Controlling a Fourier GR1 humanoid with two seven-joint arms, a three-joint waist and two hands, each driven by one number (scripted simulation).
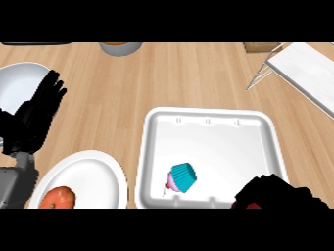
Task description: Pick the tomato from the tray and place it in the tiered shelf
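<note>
A white tray (267, 142) lies in the middle of the wooden counter, holding a cupcake (183, 177) in a teal wrapper. My right hand (279, 193) is at the tray's near right corner with its fingers curled. A small patch of red, the tomato (252, 206), shows under the hand at the lower edge; the hand hides the rest of it. The white tiered shelf (310, 73) on thin metal legs stands at the upper right. My left hand (34, 116) rests open, fingers up, at the left.
A grey bowl (7, 86) sits behind the left hand. A white plate (90, 171) at the lower left carries an orange-red fruit (58, 198). A grey pot (120, 47) and a brown object (260, 47) stand along the far edge.
</note>
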